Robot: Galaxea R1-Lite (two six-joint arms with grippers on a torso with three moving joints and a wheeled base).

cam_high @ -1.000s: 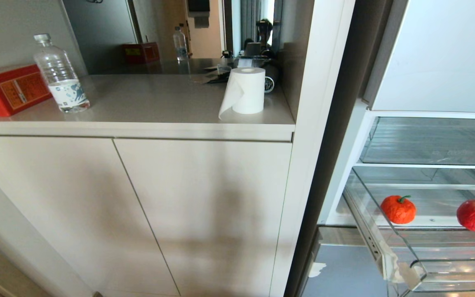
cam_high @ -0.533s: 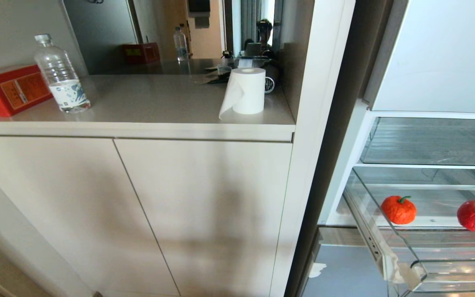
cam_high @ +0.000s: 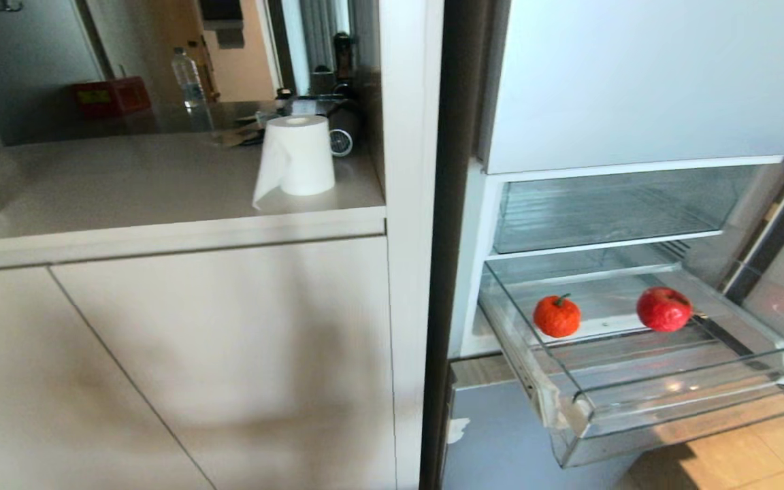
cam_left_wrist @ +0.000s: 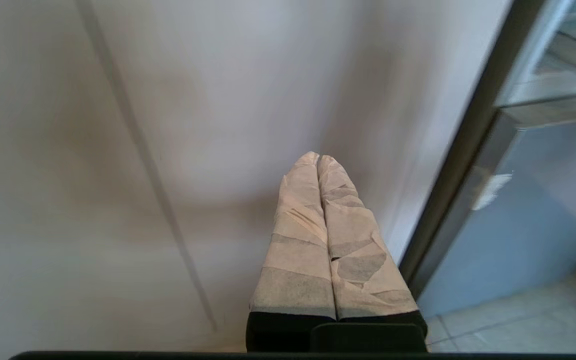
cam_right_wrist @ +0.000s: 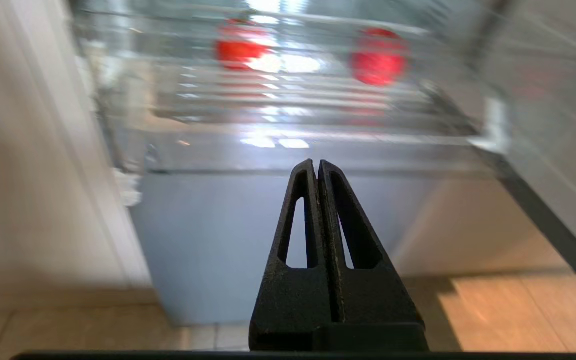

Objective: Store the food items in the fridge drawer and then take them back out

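Note:
The clear fridge drawer stands pulled out of the open fridge at the right of the head view. Two food items lie on its ribbed floor: an orange-red pumpkin-like fruit with a green stem, and a red apple-like fruit to its right. Both show blurred through the drawer front in the right wrist view: the orange fruit and the red fruit. My right gripper is shut and empty, low in front of the drawer. Wrapped in tape, my left gripper is shut, facing the cabinet door. Neither arm shows in the head view.
A beige cabinet with a counter fills the left, bearing a paper roll. A white upright panel separates it from the fridge. A glass shelf lies above the drawer, a blue-grey panel below it, tiled floor at lower right.
The whole head view has swung to the right: the cabinet and paper roll slid left, the bottle and red box nearly left the frame, and the fridge drawer with both fruits now sits more centrally.

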